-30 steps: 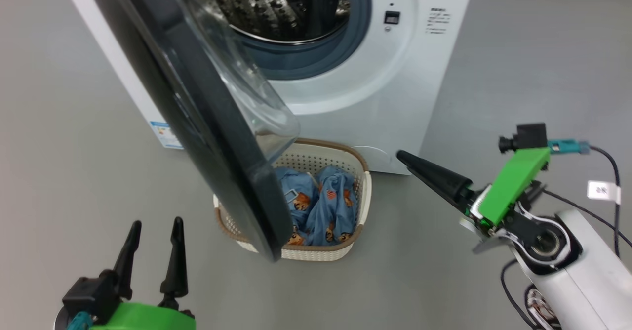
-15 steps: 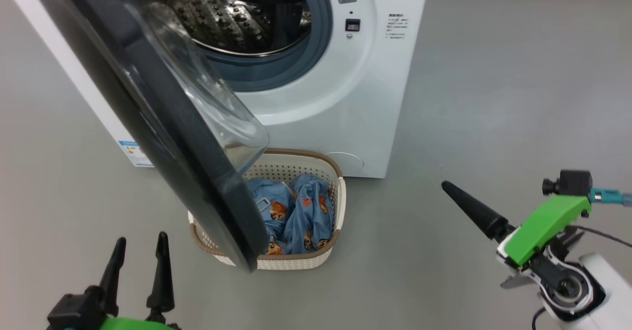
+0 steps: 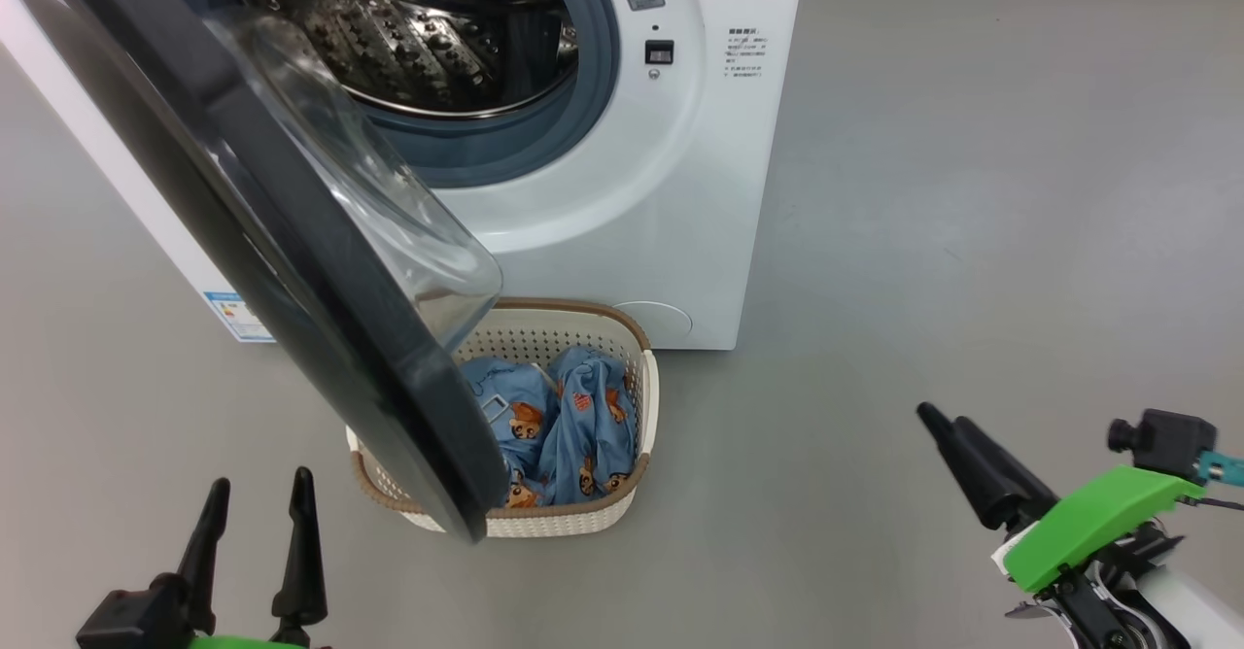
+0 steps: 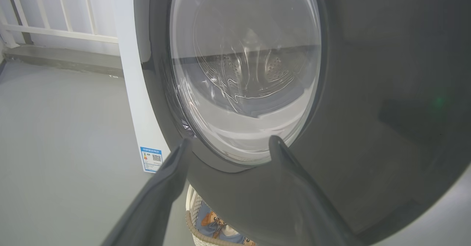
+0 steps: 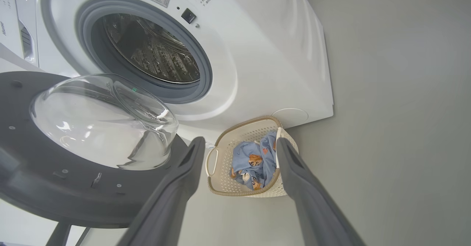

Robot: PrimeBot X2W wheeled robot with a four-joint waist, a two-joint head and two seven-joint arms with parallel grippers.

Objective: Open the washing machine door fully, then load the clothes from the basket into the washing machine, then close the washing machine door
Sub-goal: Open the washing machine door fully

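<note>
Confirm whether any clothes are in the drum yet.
No: the drum shows bare steel, and the blue clothes lie in the basket.

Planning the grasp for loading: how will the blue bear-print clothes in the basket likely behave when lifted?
The clothes lie crumpled in soft folds, so they will probably hang limp from a pinch. The fabric looks thin, so likely light. They sit bunched together in the basket, so lifting one piece may drag the other along.
</note>
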